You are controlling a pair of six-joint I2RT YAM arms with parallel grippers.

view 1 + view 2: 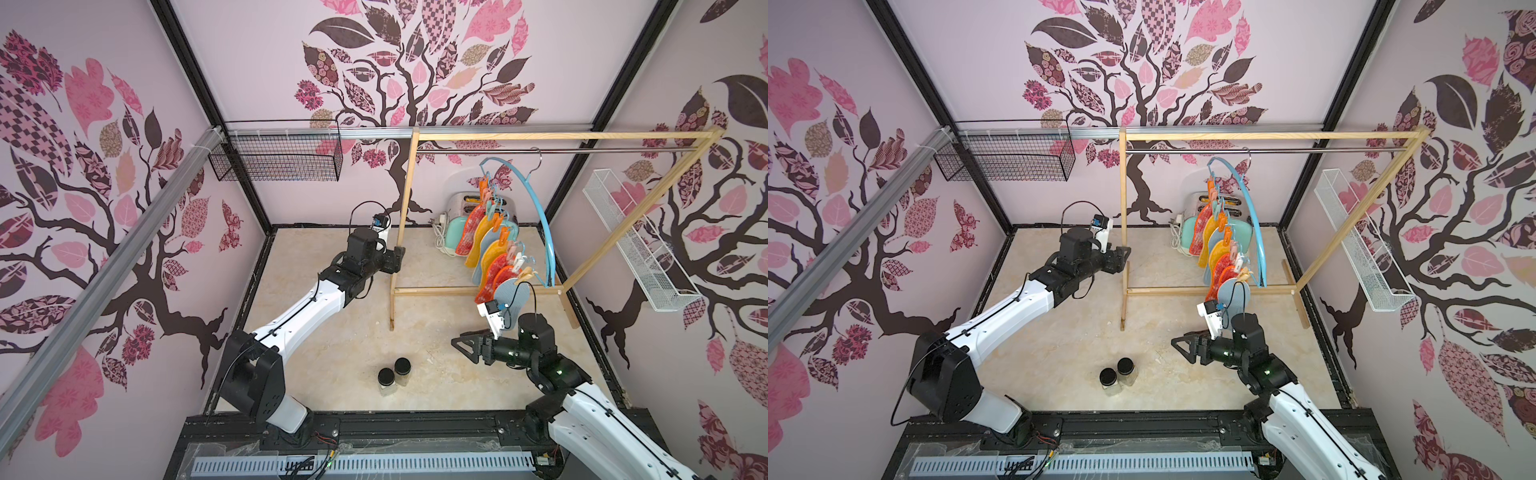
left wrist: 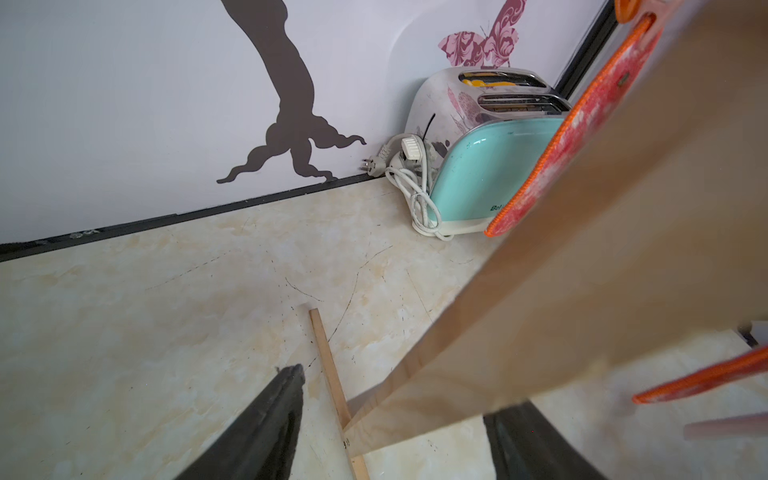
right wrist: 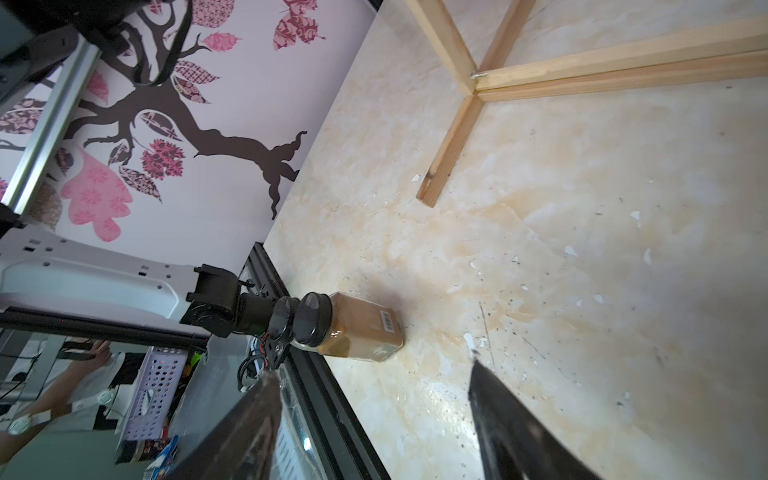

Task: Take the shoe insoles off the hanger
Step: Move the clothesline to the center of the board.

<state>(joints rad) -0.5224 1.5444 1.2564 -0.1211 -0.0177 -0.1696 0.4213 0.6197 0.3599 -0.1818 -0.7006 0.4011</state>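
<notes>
Several shoe insoles (image 1: 484, 243) (image 1: 1219, 251) hang in a row, clipped by small pegs to the light blue hanger (image 1: 544, 232) (image 1: 1255, 232), which hooks onto the metal rail. They are red-mottled, yellow and grey-blue; the nearest is a grey-blue one (image 1: 515, 301). My left gripper (image 1: 400, 254) (image 2: 399, 395) is open with the wooden frame's left post (image 1: 402, 216) between its jaws. A red-mottled, orange-edged insole (image 2: 582, 137) shows beyond that post in the left wrist view. My right gripper (image 1: 459, 347) (image 3: 372, 374) is open and empty, low over the floor, below and left of the nearest insole.
A mint toaster (image 1: 457, 226) (image 2: 478, 174) with its cord stands at the back wall behind the insoles. Two black-lidded jars (image 1: 395, 374) (image 3: 357, 328) stand near the front. A black wire basket (image 1: 278, 160) and a white one (image 1: 640, 249) hang on the walls.
</notes>
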